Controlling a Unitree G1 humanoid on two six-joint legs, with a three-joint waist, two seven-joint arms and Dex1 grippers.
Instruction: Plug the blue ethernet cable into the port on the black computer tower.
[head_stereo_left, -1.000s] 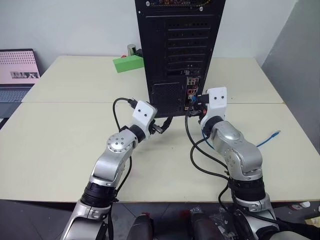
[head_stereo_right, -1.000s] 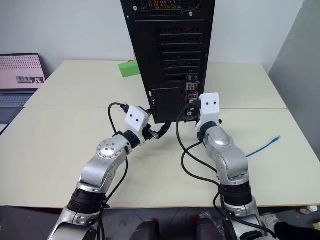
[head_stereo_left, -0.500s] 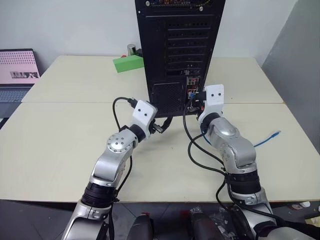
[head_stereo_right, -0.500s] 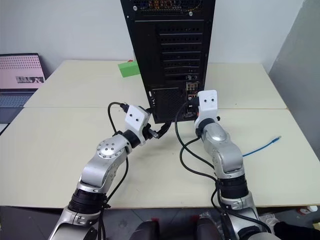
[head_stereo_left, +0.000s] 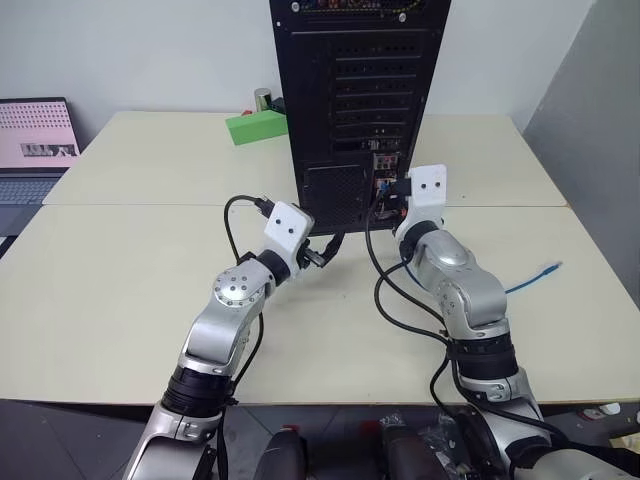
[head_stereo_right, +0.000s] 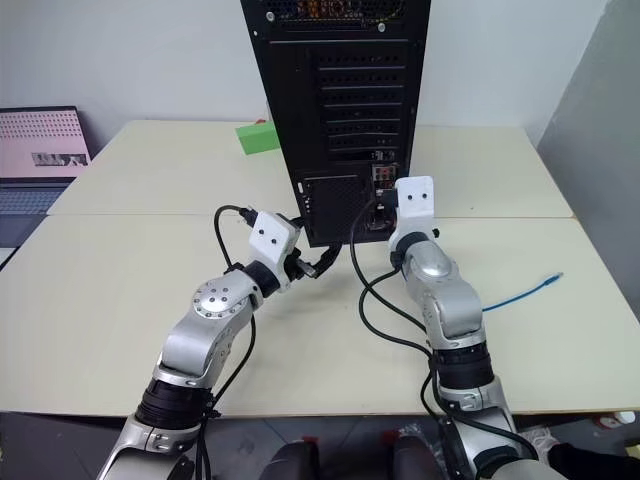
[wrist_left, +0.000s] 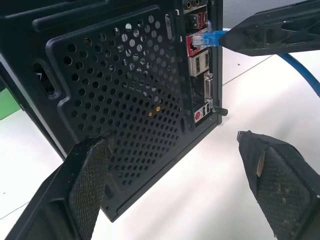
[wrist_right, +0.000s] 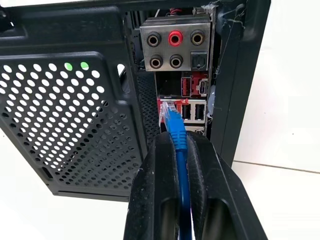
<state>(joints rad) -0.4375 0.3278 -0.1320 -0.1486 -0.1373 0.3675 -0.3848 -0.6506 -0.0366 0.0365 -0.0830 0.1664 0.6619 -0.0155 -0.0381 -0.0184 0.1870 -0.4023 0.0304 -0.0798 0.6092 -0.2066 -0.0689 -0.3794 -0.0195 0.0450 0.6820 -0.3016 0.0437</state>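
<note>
Two pale tables pushed together

The tables (head_stereo_left: 120, 290) meet at a seam running across, under the tower (head_stereo_left: 355, 110), which stands upright with its near edge on the near one. A green box (head_stereo_left: 255, 127) lies beside the tower. The blue cable's (head_stereo_left: 535, 275) free end rests on the near table.

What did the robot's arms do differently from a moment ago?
The right gripper, shut on the blue ethernet cable, crept a little closer to the connector strip on the black computer tower; the plug now sits right at the port. The left gripper stayed open and still by the vent grille. The green box hasn't moved.
</note>
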